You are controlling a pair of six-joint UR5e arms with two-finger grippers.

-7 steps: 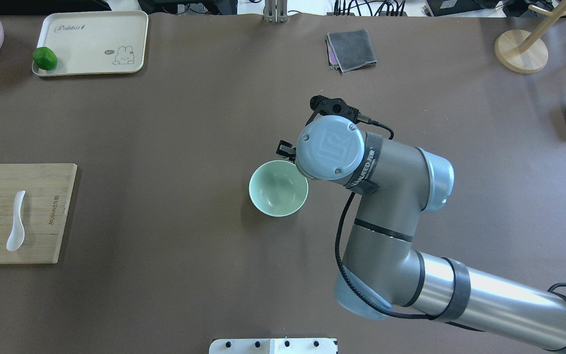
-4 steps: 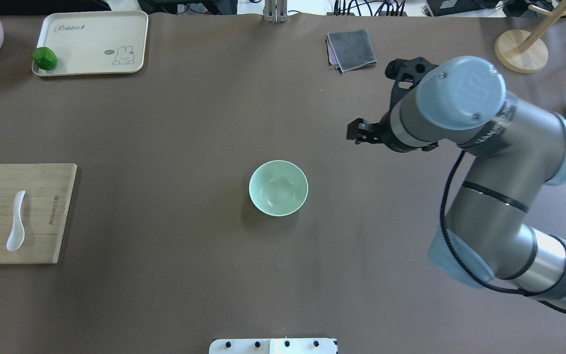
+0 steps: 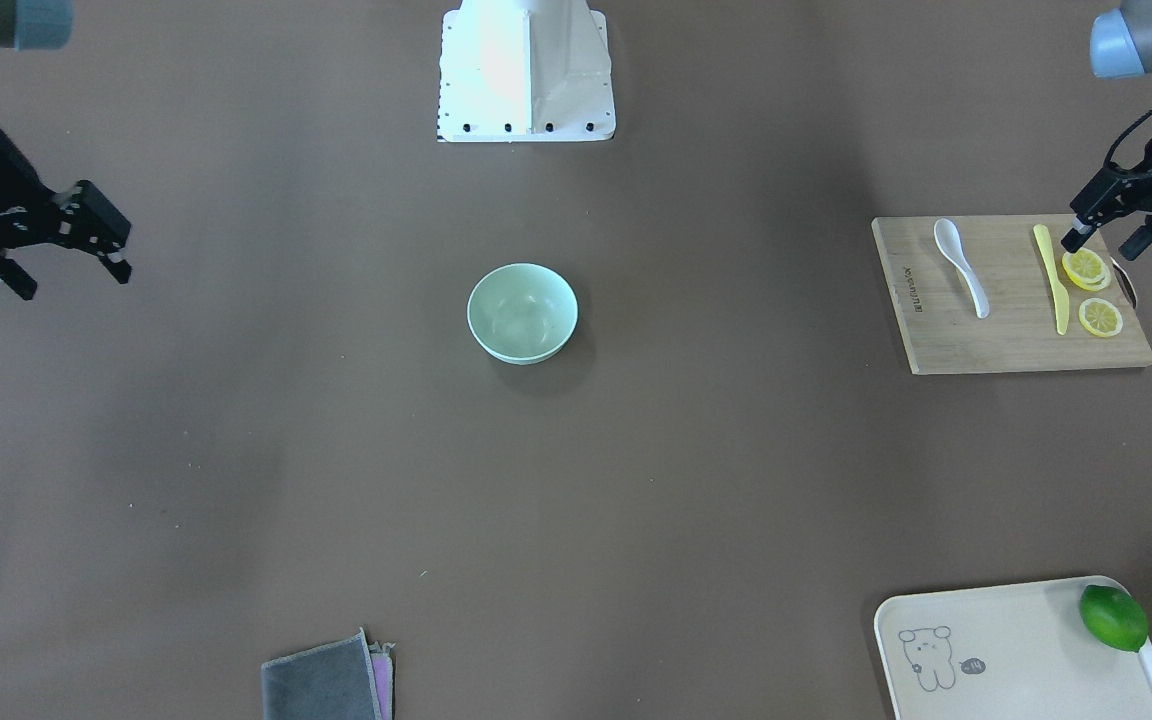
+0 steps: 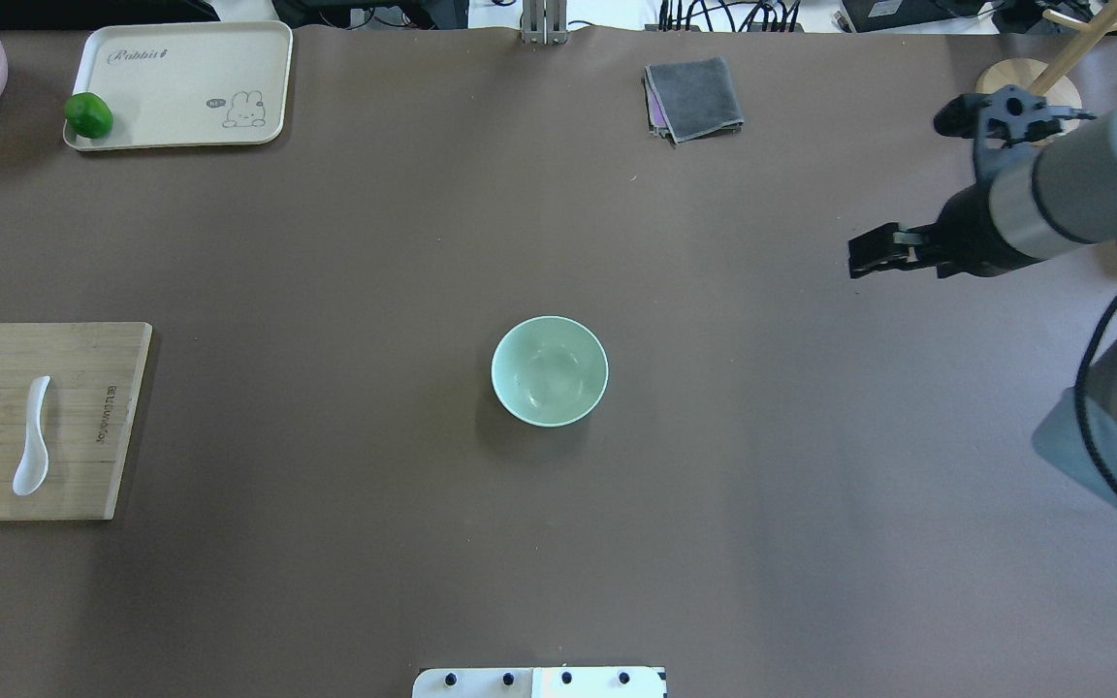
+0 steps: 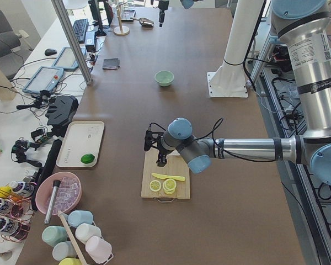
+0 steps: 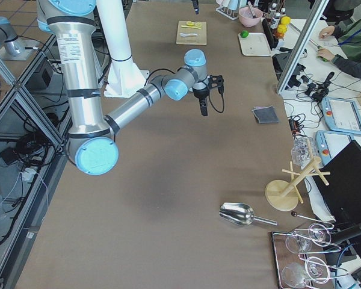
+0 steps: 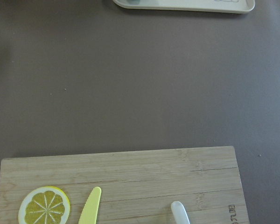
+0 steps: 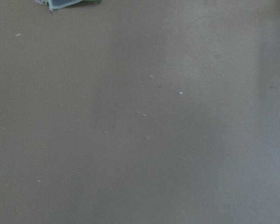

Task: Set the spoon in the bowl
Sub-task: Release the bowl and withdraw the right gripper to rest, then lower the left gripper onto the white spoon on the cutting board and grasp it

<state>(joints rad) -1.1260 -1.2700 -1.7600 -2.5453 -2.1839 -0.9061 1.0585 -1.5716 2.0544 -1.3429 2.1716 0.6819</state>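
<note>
Nothing is done yet: the spoon (image 3: 964, 268) lies ungrasped on the board (image 3: 1016, 345), well apart from the empty bowl (image 3: 522, 312), with the left gripper (image 3: 1101, 243) spread wide above the board and the right gripper (image 3: 74, 283) wide and empty.

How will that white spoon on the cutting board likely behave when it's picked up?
The spoon looks smooth and glossy, so it is probably stiff and somewhat slippery. It lies flat on the cutting board, so there is likely little to grip. Its rounded scoop may let it rock or pivot if pushed.
</note>
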